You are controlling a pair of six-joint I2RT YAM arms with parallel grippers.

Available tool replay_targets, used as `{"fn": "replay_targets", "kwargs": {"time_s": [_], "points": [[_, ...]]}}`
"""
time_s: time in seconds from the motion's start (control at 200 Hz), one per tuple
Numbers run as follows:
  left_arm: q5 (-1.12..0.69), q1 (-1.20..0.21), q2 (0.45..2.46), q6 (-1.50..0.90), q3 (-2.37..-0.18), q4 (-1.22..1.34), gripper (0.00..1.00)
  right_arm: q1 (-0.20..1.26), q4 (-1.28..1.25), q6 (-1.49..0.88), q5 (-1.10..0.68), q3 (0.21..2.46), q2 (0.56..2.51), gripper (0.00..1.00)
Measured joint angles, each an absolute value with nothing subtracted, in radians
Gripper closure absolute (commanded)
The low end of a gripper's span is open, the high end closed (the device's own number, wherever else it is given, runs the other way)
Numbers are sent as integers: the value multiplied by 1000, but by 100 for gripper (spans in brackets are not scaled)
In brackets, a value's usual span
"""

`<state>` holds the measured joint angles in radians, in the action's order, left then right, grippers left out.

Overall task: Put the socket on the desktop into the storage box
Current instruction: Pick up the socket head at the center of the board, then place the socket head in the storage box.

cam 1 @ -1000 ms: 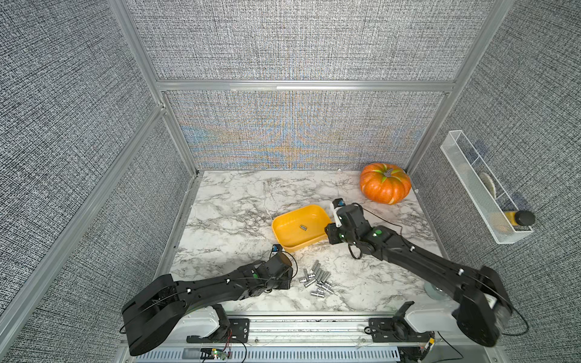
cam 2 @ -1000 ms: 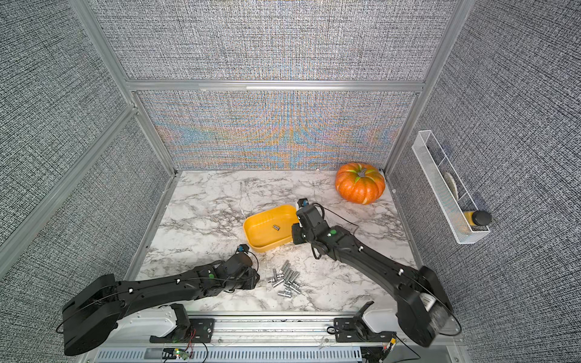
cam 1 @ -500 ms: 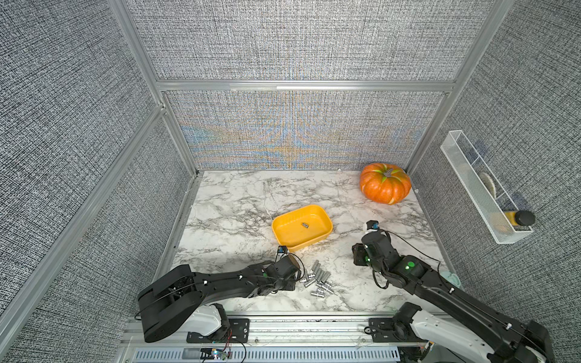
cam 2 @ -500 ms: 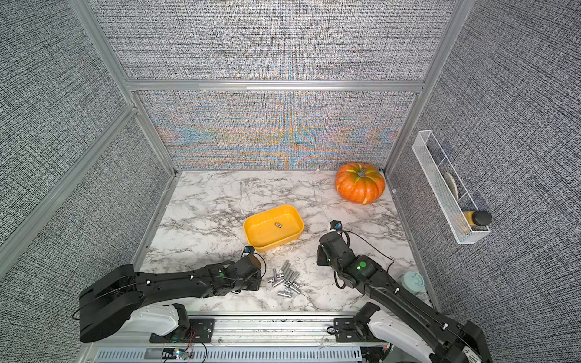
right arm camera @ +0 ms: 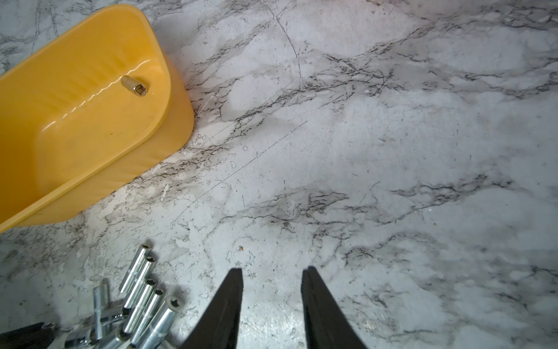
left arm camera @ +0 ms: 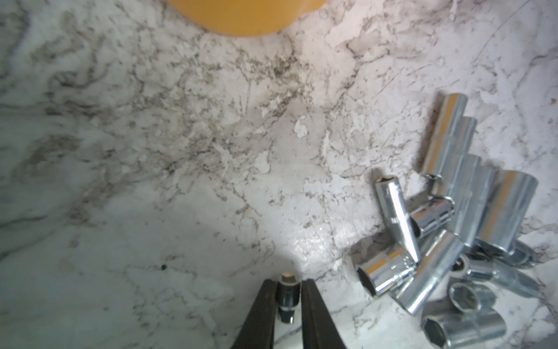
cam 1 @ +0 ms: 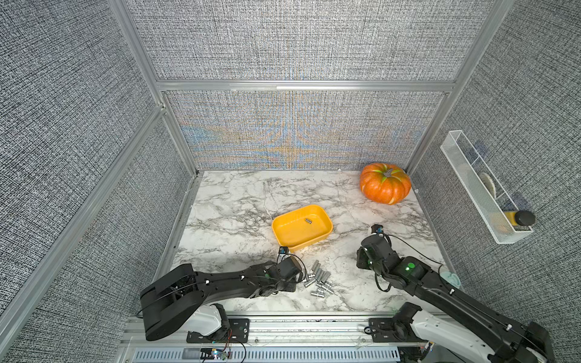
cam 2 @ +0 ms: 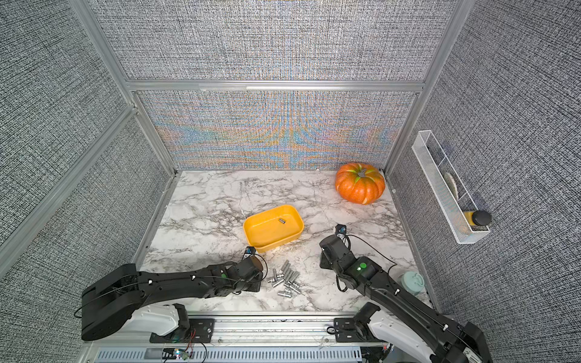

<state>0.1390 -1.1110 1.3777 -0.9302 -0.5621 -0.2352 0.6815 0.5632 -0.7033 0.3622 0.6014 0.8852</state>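
Left pincer [left arm camera: 289,282]: jaws narrow, clamped on a small socket [left arm camera: 288,294], dark barrel with a lighter band, its end poking out just past the fingertips. Can't tell whether it is touching the surface [cam 1: 239,201] or just off it.

The pile of sockets [left arm camera: 453,241] sits just beside the left pincer, on the side facing the right arm. They are chrome, mixed long and short, lying flat, several touching or overlapping. It shows in both top views [cam 1: 319,281] [cam 2: 287,279], right off the left pincer's tip.

The storage box [cam 1: 308,246] is ahead of the left pincer, past the fingertips, with bare marble between them. Only its yellow near wall [left arm camera: 235,18] shows in the left wrist view.

One lone socket [right arm camera: 134,85] lies on its side inside the box, near the wall farthest from the left pincer (also visible from above [cam 1: 308,221]).

Right pincer [right arm camera: 273,269]: jaws apart, moderate gap, nothing between them, only bare marble below. It is well above the surface. The box is ahead of it and off toward the left arm. The pile [right arm camera: 136,308] is near, on that same side and level with its fingers. The two pincers are well apart, with the pile between them.

The pumpkin [cam 1: 385,187] is far ahead of the right pincer, in the back corner.
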Motion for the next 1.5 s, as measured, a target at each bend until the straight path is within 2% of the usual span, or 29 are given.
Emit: {"fn": "replay_targets", "kwargs": {"time_s": [0.28, 0.611, 0.831, 1.086, 1.276, 1.406, 1.501], "points": [[159, -1127, 1398, -914, -589, -280, 79, 686, 595, -734, 386, 602, 896, 61], [180, -1130, 1429, -882, -627, -308, 89, 689, 606, -753, 403, 604, 908, 61], [186, -1131, 1339, -844, -665, -385, 91, 693, 606, -754, 399, 604, 905, 61], [235, -1075, 1239, -756, -864, -450, 90, 694, 579, -724, 367, 602, 893, 60], [206, -891, 1399, -643, -1056, -436, 90, 696, 548, -706, 339, 601, 897, 60], [156, -819, 1552, -568, -1161, -435, 90, 701, 542, -706, 332, 592, 901, 60], [113, -776, 1683, -521, -1246, -446, 93, 706, 538, -707, 329, 583, 905, 60]]}}
